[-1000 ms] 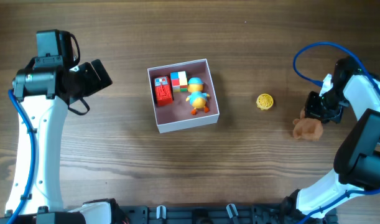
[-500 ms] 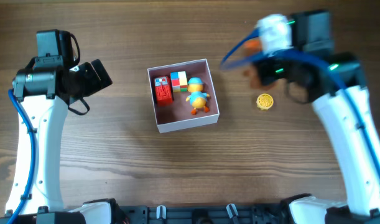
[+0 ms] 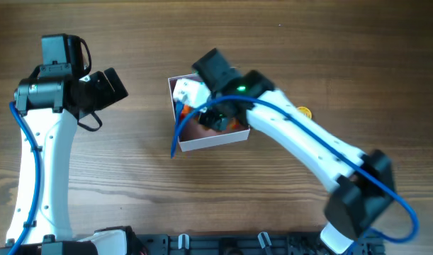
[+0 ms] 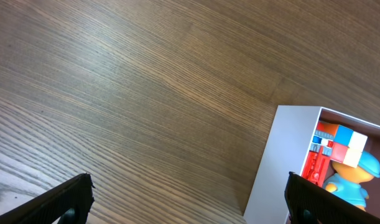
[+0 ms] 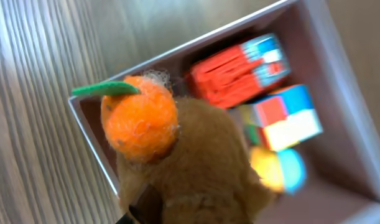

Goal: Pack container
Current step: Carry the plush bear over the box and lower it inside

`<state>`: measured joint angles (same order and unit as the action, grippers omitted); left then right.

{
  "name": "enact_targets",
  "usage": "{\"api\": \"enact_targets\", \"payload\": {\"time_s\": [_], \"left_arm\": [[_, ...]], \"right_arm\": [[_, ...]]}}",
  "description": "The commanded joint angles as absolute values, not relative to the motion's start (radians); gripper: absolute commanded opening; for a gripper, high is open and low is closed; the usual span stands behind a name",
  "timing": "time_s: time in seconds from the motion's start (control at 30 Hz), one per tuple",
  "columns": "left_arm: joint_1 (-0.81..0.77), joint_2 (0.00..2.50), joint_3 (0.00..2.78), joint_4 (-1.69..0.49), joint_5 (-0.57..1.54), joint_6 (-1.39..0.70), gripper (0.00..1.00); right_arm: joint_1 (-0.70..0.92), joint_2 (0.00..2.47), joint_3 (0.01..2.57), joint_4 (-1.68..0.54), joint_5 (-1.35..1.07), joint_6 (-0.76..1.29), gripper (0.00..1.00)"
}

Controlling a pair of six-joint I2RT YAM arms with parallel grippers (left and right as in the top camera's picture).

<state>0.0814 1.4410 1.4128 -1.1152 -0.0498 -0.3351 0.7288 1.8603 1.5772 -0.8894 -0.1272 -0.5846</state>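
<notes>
The container (image 3: 212, 144) is a shallow white-walled box with a pink inside, at mid table. It holds a red block toy (image 5: 236, 62), a colour cube (image 5: 283, 118) and a yellow and blue figure (image 5: 277, 167). My right gripper (image 3: 215, 117) is over the container's left part, shut on a brown plush toy (image 5: 202, 162) with an orange ball (image 5: 140, 118) on its head. The plush hangs well above the container's floor. My left gripper (image 4: 190, 199) is open and empty, above bare wood left of the container (image 4: 283, 162).
A small yellow ball (image 3: 305, 111) lies on the table right of the container, partly hidden by my right arm, which stretches from the front right across to the box. The left arm (image 3: 39, 142) stands at the table's left side.
My right arm has swung from the table's right side leftward to over the container, carrying the brown plush toy. The left arm has not moved.
</notes>
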Motion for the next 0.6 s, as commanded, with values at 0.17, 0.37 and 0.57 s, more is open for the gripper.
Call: {"api": "enact_targets", "payload": {"time_s": [0.17,0.37,0.57], "left_arm": [[0.087,1.448,1.406,-1.115,-0.034,-0.322,1.00],[0.087,1.448,1.406,-1.116,-0.034,-0.322,1.00],[0.087,1.448,1.406,-1.115,-0.034,-0.322,1.00]], "right_arm": [[0.752,1.977,1.575,-0.881,-0.183,-0.602,0.04],[0.752,1.990,1.575,-0.884,-0.197,-0.564,0.33],[0.752,1.990,1.575,-0.884,-0.212,-0.546,0.58]]}}
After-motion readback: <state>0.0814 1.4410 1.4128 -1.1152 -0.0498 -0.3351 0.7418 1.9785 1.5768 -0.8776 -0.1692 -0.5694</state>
